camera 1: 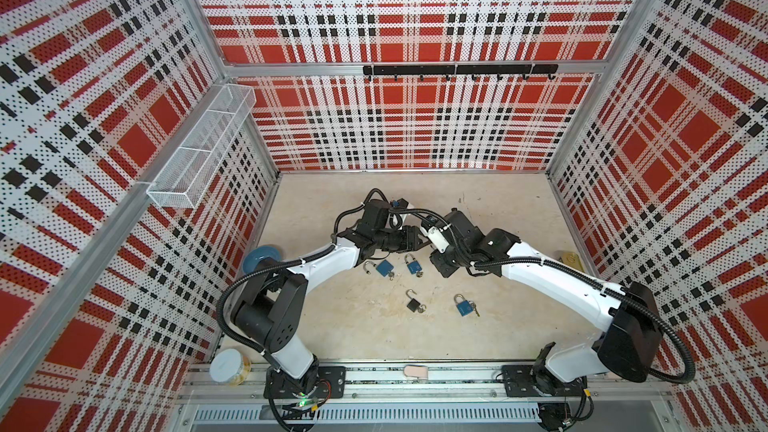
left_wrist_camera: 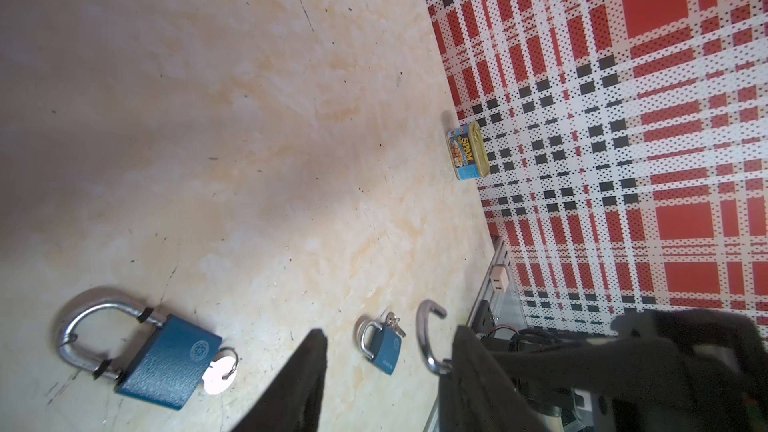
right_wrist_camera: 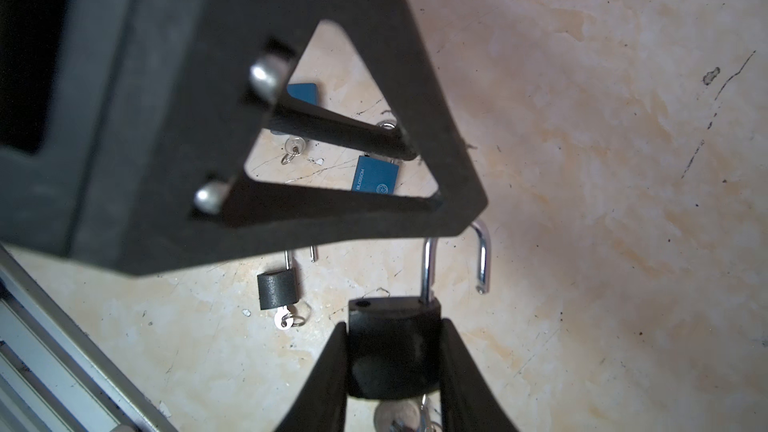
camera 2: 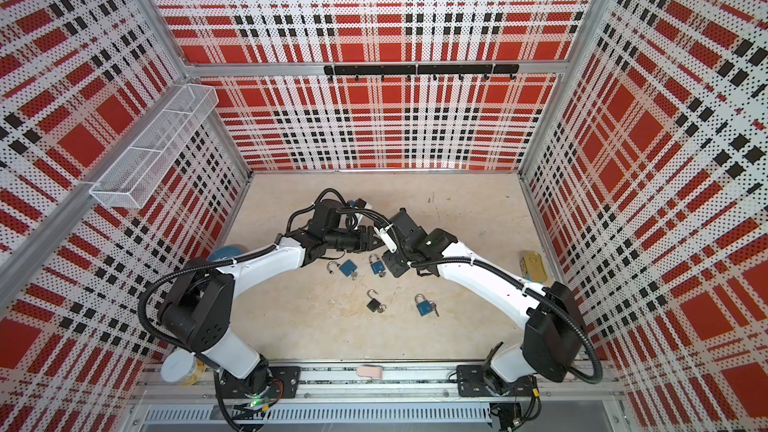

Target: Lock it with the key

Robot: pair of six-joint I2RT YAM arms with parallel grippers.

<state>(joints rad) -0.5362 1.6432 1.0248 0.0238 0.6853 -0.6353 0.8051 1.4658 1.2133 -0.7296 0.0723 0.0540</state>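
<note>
right gripper [right_wrist_camera: 393, 326] pinching the black padlock [right_wrist_camera: 392, 355] mid-air
long axis runs straight out from its fingers, open shackle [right_wrist_camera: 482, 255] leading, between the left gripper [left_wrist_camera: 389, 331] spread jaws; key [right_wrist_camera: 397, 415] in base.

The beige, scratched bench [camera 1: 353, 326] is carrying four padlocks. Near the middle an open blue padlock [camera 1: 384, 268] is lying just beside a shut blue padlock [camera 1: 413, 266]. Nearer the front a small black padlock [camera 1: 414, 305], open, and a front blue padlock [camera 1: 463, 305] are lying apart. A Spam tin [camera 1: 570, 261] is resting at the right wall, a blue dish [camera 1: 258, 257] at the left.
</note>
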